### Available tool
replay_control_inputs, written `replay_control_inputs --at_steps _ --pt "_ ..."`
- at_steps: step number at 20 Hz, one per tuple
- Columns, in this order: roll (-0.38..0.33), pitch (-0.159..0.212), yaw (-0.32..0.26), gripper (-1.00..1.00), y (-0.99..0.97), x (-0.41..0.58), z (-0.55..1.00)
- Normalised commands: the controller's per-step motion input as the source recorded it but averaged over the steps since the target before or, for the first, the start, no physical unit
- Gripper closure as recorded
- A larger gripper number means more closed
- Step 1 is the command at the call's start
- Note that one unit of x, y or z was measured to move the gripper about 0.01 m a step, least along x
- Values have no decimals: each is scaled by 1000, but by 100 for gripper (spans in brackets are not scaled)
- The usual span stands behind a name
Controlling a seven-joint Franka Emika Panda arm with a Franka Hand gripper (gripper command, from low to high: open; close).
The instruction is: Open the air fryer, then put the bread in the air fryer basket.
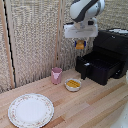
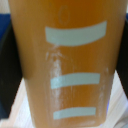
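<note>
Jaws: closed onto the bread (image 1: 80,45), gripping it at the sides, block hanging below the fingers.
Gripper (image 1: 80,43): pointing down, held in mid-air above the table, not yet over the air fryer basket (image 1: 100,66), clear of its rim.
Bread in the wrist view (image 2: 67,62): fills nearly the whole picture, golden-orange, glossy, with three pale bars across its face; dark finger edges just visible on either side.
Arm: bulky and white, coming down from the top of the exterior view, flat white block just above the claw.
Air fryer basket: pulled out towards the exterior view's left, open at the top, dark inside, handle at its front end; contents impossible to make out.
Air fryer (image 1: 114,47): glossy black, at the exterior view's right, behind the drawn-out basket, standing on the wooden table (image 1: 95,107).
Small bowl (image 1: 73,84): white, holding yellow-orange food, on the table just beside the basket's front.
Pink cup (image 1: 56,75): upright, near the bowl, towards the exterior view's left.
Plate (image 1: 30,110): large, pale with a patterned rim, flat on the table, well apart from the fryer at the exterior view's lower left.
Backdrop: woven reed screen behind the table.
</note>
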Motion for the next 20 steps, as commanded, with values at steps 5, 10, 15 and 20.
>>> replay_control_inputs --at_steps 5,10,15,20 --pt "30 -23 -67 100 -942 106 14" --pt "87 -8 -38 100 -914 131 -106" --pt "83 0 -15 100 -533 258 -363" --pt "47 -3 -11 100 -311 386 -405"
